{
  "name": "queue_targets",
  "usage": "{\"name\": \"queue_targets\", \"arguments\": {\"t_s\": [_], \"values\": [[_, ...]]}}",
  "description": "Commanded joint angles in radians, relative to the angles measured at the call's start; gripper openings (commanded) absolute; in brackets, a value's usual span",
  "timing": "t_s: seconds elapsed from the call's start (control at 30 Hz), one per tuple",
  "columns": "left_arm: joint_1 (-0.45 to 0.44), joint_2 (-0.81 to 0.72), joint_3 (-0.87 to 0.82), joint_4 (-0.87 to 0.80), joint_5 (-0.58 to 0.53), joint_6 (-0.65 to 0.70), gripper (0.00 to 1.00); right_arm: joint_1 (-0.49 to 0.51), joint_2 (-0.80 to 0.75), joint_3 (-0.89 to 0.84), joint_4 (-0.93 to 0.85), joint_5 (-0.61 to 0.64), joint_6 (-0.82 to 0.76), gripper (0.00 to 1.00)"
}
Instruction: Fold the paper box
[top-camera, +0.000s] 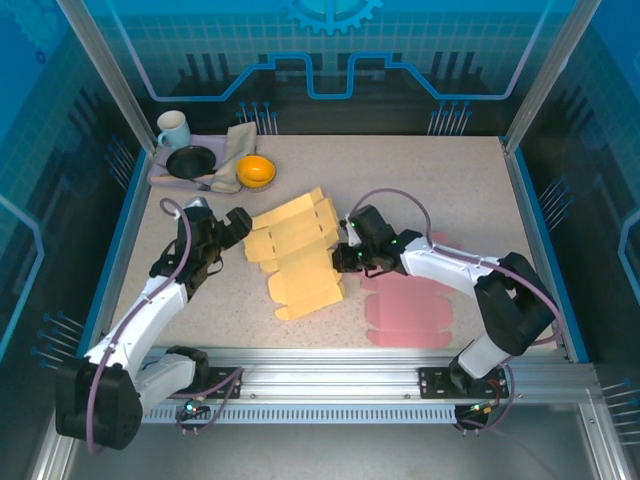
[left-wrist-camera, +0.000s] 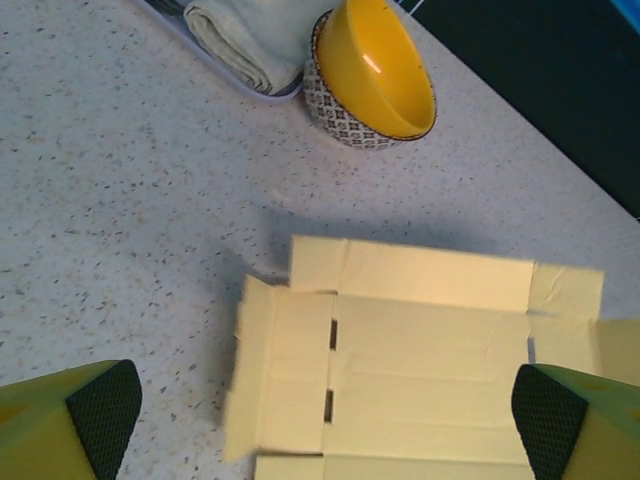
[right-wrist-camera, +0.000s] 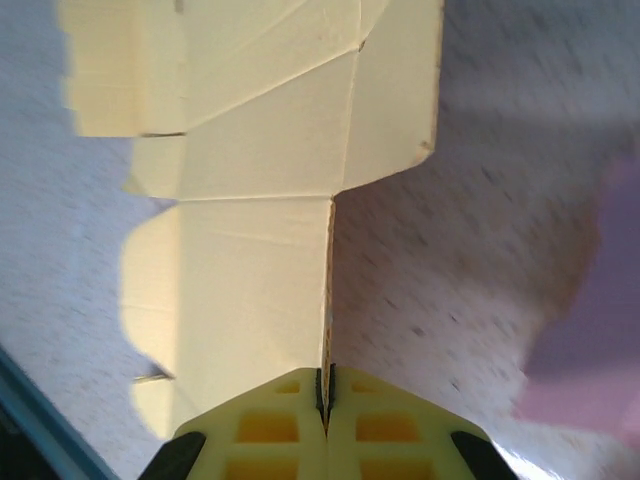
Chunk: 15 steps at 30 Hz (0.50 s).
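Yellow paper box blank (top-camera: 295, 255) held up off table (top-camera: 450, 180), centre. Right gripper (right-wrist-camera: 325, 385) pinched shut on its edge, probably moving the whole blank. Left gripper (top-camera: 240, 222) spread wide, empty, above opposite end, ready to brace.

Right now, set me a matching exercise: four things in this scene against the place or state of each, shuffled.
Things:
1. left gripper
2. right gripper
3. yellow bowl
4. pink sheet

Place or state:
a. beside the towel
b. shut on an edge of the yellow paper box
c. lying flat on the table
d. open

Pairs: 1-d, 2-b, 3-a, 4-c.
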Motion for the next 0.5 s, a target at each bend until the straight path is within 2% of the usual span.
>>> {"name": "queue_targets", "arguments": {"t_s": [0.0, 0.1, 0.27, 0.4, 0.47], "values": [[-0.008, -0.031, -0.022, -0.052, -0.029, 0.000, 0.99, -0.009, 0.012, -0.047, -0.103, 0.055, 0.011, 0.00], [-0.008, -0.040, -0.043, -0.050, -0.035, -0.004, 0.99, -0.032, -0.013, -0.106, -0.186, 0.144, -0.005, 0.00], [-0.008, -0.035, -0.072, -0.025, -0.015, -0.029, 0.99, -0.129, -0.131, -0.206, -0.291, 0.243, -0.037, 0.00], [-0.009, 0.009, -0.086, 0.034, 0.069, -0.044, 0.99, -0.220, -0.195, -0.225, -0.394, 0.326, -0.096, 0.00], [-0.018, 0.046, -0.089, 0.082, 0.124, -0.047, 0.99, -0.248, -0.238, -0.231, -0.395, 0.302, -0.122, 0.00]]}}
